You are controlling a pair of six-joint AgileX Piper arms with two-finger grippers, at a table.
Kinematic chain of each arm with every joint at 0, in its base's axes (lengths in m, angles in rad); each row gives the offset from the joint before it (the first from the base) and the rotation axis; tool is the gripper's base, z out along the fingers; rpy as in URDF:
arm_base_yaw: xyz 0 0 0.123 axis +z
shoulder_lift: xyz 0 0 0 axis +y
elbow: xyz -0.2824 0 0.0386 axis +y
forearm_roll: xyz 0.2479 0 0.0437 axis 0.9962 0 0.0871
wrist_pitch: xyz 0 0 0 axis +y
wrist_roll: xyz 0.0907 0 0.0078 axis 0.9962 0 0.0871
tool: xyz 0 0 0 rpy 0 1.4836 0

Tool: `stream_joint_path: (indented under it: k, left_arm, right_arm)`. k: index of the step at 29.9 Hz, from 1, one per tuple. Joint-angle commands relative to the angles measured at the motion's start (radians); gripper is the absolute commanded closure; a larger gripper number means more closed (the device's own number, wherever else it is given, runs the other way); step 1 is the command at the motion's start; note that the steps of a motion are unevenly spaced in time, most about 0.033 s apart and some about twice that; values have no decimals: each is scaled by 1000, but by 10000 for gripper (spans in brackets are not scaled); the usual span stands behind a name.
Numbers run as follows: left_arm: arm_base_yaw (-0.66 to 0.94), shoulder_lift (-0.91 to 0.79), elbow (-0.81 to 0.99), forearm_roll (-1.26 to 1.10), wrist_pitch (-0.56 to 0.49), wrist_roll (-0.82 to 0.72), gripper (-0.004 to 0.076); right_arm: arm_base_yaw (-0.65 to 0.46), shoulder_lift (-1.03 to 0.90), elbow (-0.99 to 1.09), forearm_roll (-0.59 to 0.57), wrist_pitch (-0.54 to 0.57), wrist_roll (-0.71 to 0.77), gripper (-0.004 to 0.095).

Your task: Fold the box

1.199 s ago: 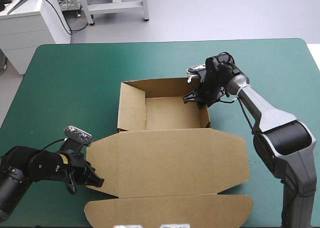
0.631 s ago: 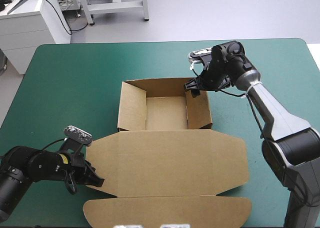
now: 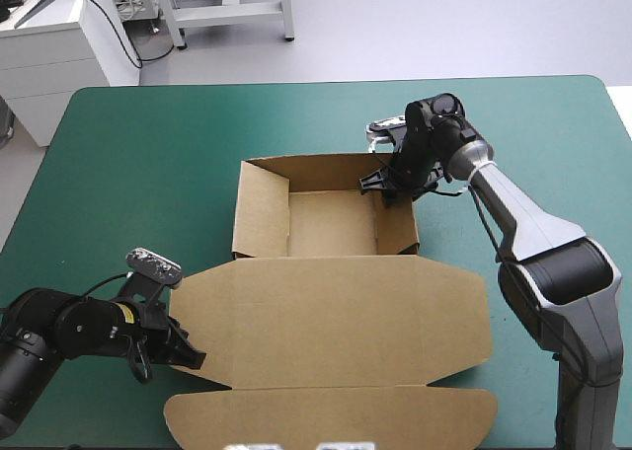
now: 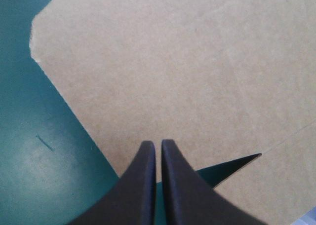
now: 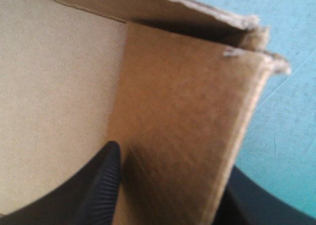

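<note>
Astride the right wall of the stiff, light-looking brown cardboard box (image 3: 326, 223), the black-finned right hand (image 3: 390, 188) is standing wide. The left hand (image 3: 193, 356) is hovering shut above its lid.

The left arm (image 3: 59, 332) was built of glossy black cylindrical segments, with a small yellow mark (image 3: 123, 314) near its wrist. The right arm (image 3: 538, 238) wore silver-grey casings on its long links, broken by dark rounded joint housings, and ended in a black wrist. Each carried two broad black fins: the left gripper (image 4: 158, 147) looked smooth and matte, while the right gripper (image 3: 385, 189) showed one finger (image 5: 101, 185) finely ribbed.
</note>
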Motion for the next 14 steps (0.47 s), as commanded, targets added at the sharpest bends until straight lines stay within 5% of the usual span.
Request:
stream_joint_path:
  k: [1,3,9,14]
  left_arm:
    - [1,-10,-25,-19,-24,-4,710]
    - [1,-10,-25,-14,-24,-17,710]
    - [1,-10,-25,-14,-23,-17,710]
    - [1,-10,-25,-14,-14,-17,710]
  right_arm:
    - [-3,-48,-26,8,13,0,789]
    - [-3,-44,-26,12,13,-9,926]
    - [-3,-46,-28,-13,13,-36,927]
    - [-3,-73,-51,-159,-1,-57,927]
